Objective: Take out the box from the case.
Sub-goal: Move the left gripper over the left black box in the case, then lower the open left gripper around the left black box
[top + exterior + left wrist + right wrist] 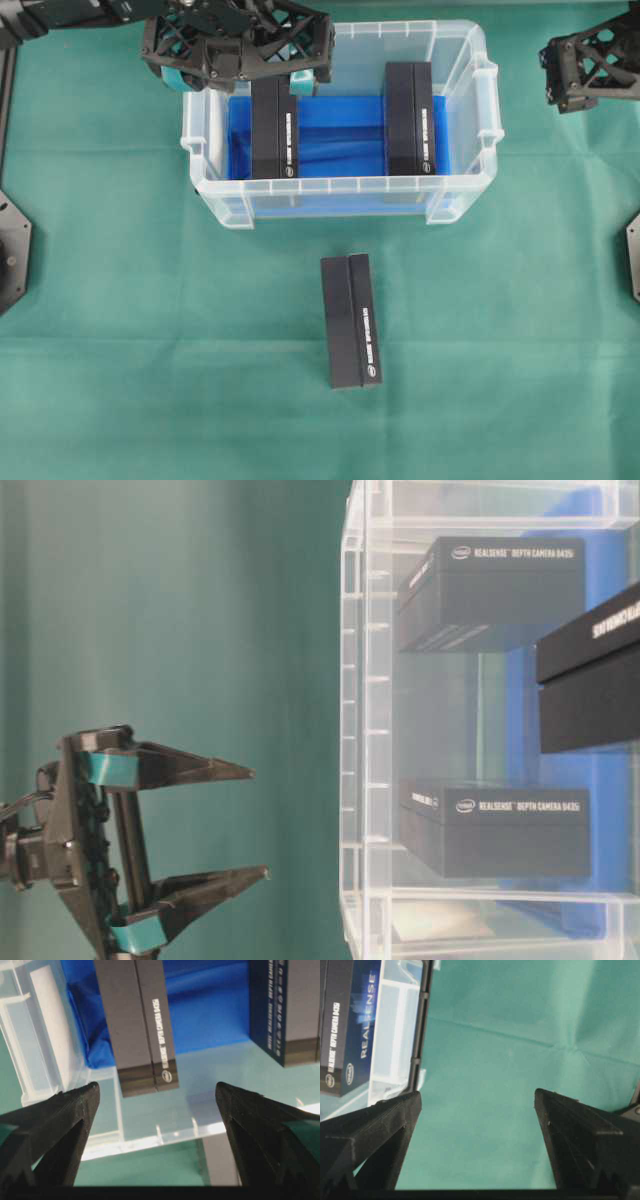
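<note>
The case point(340, 185) is a clear tub with a blue lining. Two black boxes lie in it, a left box point(273, 125) and a right box point(410, 118). My left gripper point(243, 75) hangs open above the case's back left corner, over the far end of the left box and above the rim. From table level that left gripper point(258, 822) points at the left box point(495, 830) with nothing between its fingers. In the left wrist view the left box point(137, 1025) lies just ahead of the open left gripper point(156, 1087). My right gripper point(585, 65) is open and empty, outside the case to the right.
A third black box point(350, 320) lies on the green cloth point(120, 300) in front of the case. The right wrist view shows the open right gripper point(477, 1094) over bare cloth, with the case's side point(395, 1035) at its left. Arm bases stand at both table edges.
</note>
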Controlling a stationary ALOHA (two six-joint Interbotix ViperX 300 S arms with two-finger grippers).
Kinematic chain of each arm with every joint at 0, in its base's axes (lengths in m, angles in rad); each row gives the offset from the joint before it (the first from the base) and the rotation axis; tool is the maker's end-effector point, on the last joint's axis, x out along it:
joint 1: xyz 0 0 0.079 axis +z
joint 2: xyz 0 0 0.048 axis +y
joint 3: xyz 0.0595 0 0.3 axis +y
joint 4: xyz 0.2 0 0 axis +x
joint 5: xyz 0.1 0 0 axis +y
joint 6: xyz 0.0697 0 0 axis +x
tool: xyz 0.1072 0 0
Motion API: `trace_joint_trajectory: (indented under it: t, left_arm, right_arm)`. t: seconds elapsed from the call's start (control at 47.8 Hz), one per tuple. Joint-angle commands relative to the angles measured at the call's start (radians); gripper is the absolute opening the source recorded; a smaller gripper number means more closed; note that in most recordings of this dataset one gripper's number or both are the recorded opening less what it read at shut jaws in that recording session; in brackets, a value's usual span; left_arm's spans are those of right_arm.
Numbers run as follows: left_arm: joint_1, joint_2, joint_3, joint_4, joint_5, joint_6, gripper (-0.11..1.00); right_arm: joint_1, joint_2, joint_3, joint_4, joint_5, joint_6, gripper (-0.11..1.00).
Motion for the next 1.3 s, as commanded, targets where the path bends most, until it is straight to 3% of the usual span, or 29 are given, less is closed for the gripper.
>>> trace_joint_trajectory:
  t: [0.0,0.879,1.276]
  left_arm:
    - [0.000,-0.015,0.005,0.008,-0.015,-0.003,0.97]
    - [0.015,0.077,0.179,0.017,-0.227,-0.040,0.97]
    - [0.023,0.080,0.244,0.037,-0.291,-0.089,0.97]
  right_arm:
    - [0.000,-0.011,-0.008,-0.003,-0.005,0.000,0.91]
    - [0.017,-0.009,0.003,0.003,-0.006,0.000,0.91]
    - [0.028,-0.009,0.005,0.003,-0.006,0.000,0.91]
